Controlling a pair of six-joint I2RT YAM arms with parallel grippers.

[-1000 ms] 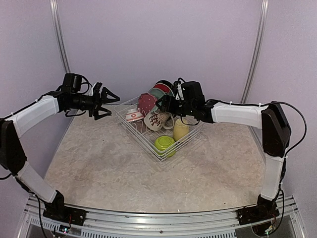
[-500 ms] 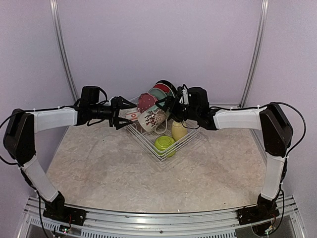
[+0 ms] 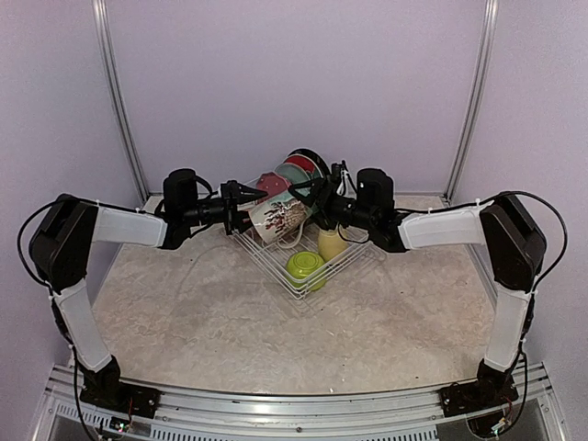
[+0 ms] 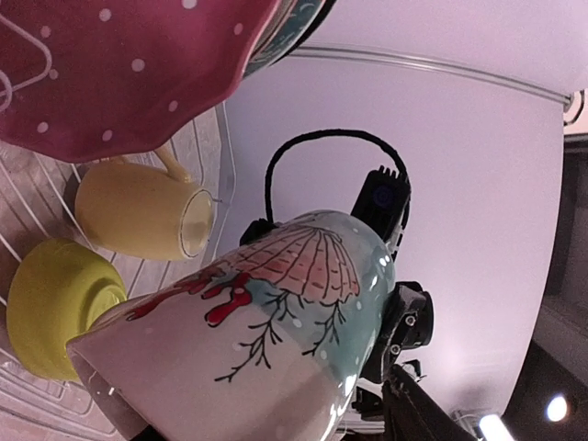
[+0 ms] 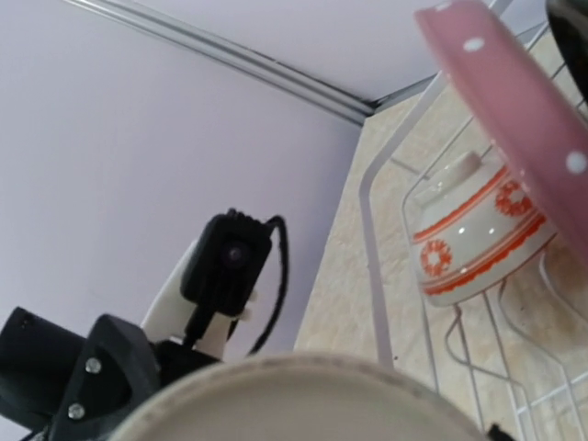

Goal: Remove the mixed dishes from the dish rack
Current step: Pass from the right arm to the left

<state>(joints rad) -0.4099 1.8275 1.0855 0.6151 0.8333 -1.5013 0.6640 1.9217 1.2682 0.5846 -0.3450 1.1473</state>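
Beige speckled surface (image 3: 184, 312), lilac walls (image 3: 276, 83); the white wire rack (image 3: 262, 259) sits at the far middle. My right pincer (image 3: 308, 197) holds the patterned mug (image 3: 278, 219) above the rack. My left pincer (image 3: 243, 196) meets the mug's other end, but I cannot tell its grip. A second ago it hung wide, well left, and the mug was already in my right pincer.

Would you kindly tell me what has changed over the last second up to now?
The left gripper swung in from the left to the patterned mug, its jaws narrowing; whether they grip yet is unclear. The right gripper, holding the mug, carried it slightly up and leftwards above the dish rack. The lime bowl, yellow cup and plates stayed put.
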